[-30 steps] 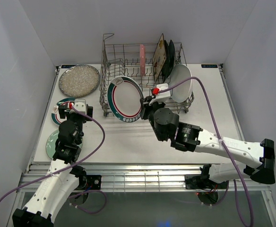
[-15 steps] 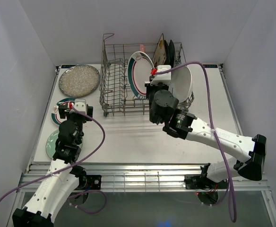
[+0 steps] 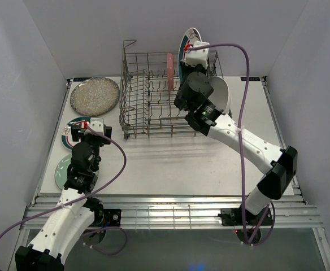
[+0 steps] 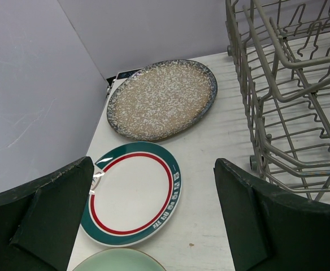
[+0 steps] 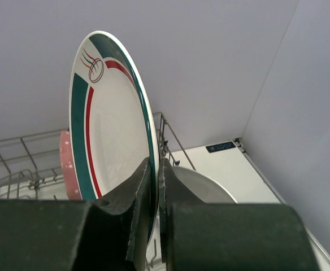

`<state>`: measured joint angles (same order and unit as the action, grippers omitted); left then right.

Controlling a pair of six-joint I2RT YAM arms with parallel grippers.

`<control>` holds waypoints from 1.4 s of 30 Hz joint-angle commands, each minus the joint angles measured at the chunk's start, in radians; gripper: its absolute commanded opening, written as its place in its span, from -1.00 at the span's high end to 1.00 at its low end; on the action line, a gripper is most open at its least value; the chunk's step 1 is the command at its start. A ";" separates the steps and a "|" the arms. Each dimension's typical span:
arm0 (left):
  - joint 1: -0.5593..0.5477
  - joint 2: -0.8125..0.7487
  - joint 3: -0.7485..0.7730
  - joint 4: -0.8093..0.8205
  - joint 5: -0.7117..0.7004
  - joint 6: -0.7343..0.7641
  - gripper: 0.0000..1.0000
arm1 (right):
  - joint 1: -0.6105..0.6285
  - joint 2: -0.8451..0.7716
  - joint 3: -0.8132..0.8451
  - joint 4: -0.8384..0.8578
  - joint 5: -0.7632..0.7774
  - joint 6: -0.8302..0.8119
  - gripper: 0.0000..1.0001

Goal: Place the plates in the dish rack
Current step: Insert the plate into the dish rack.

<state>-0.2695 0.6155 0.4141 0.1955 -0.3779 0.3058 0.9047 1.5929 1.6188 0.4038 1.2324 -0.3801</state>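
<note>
Right gripper (image 5: 155, 169) is clenched on the lower rim of a teal-rimmed white plate (image 5: 111, 124). The plate is glossy glazed ware with a thin red inner line and a small crest near the top, and the dark fingers pinch it from both faces. It stands on edge, leaning slightly, raised over the far right end of the dish rack (image 3: 124, 90), a grey wire basket with upright tines. A pink plate (image 5: 67, 164) stands in the tines just to the left of it, and a smooth white oval plate (image 5: 204, 186) leans at the rack's right end below my fingers. Left gripper (image 4: 153, 189) is spread wide, grasping nothing, hovering over the table (image 4: 221, 141) left of the rack. Under it lie a speckled round plate (image 4: 162, 99) with a grainy finish, a flat teal-and-red-banded plate (image 4: 134, 195) and the edge of a pale green plate (image 4: 117, 261).
</note>
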 commanded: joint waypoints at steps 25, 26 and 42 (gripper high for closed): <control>0.006 0.012 -0.006 0.015 0.004 -0.002 -0.96 | -0.194 0.506 0.475 0.063 -0.105 -0.201 0.84; 0.006 0.013 -0.006 0.015 0.005 -0.004 -0.96 | -0.201 0.515 0.471 0.063 -0.112 -0.191 0.84; 0.007 0.026 -0.003 0.018 0.027 -0.011 -0.96 | -0.254 0.677 0.530 0.093 -0.195 -0.154 0.84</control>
<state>-0.2691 0.6403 0.4141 0.1959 -0.3649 0.3046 0.6632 2.2868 2.0743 0.4061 1.0645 -0.5484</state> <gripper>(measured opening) 0.979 0.108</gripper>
